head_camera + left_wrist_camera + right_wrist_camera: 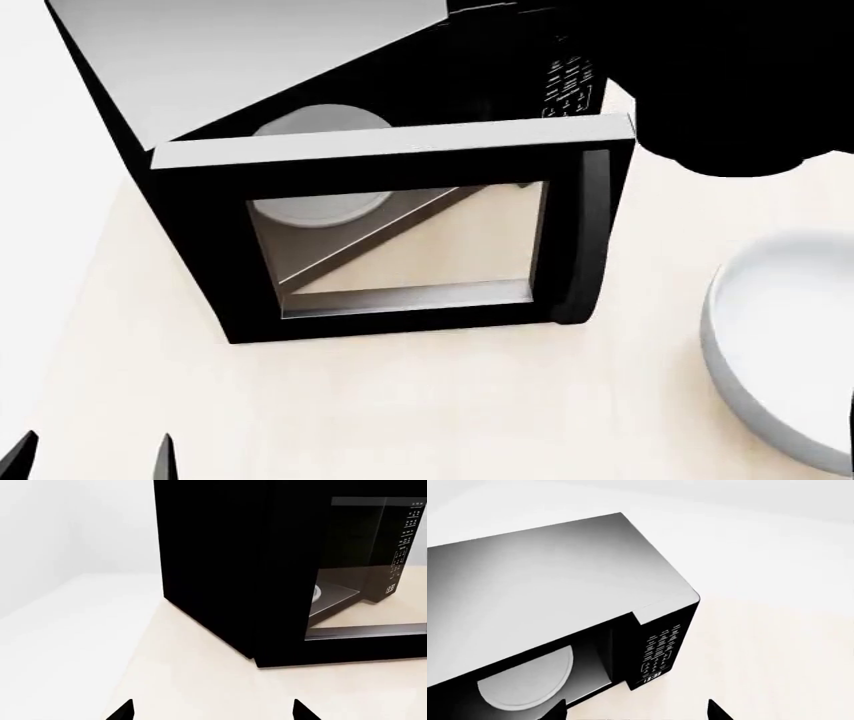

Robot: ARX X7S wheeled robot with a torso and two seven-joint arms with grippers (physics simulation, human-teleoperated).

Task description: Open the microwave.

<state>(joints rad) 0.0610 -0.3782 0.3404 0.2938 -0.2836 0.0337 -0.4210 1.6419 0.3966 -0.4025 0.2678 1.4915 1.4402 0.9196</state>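
The microwave (267,60) is black with a grey top and stands on a beige table (400,410). Its glass-windowed door (200,260) is swung open towards me, with the vertical black handle (582,250) at its right edge. The white turntable (320,120) and keypad (567,85) show behind the door. My left gripper (91,458) is open and empty, low at the front left, apart from the door (287,630). In its own view the left gripper (213,712) has its fingertips wide apart. My right gripper (635,712) is open and empty above the microwave (547,580), near the keypad (660,655) and turntable (527,680).
A white bowl (787,340) sits on the table to the right of the door. My right arm (747,80) is a black mass at the top right of the head view. A white wall (73,525) stands behind the table.
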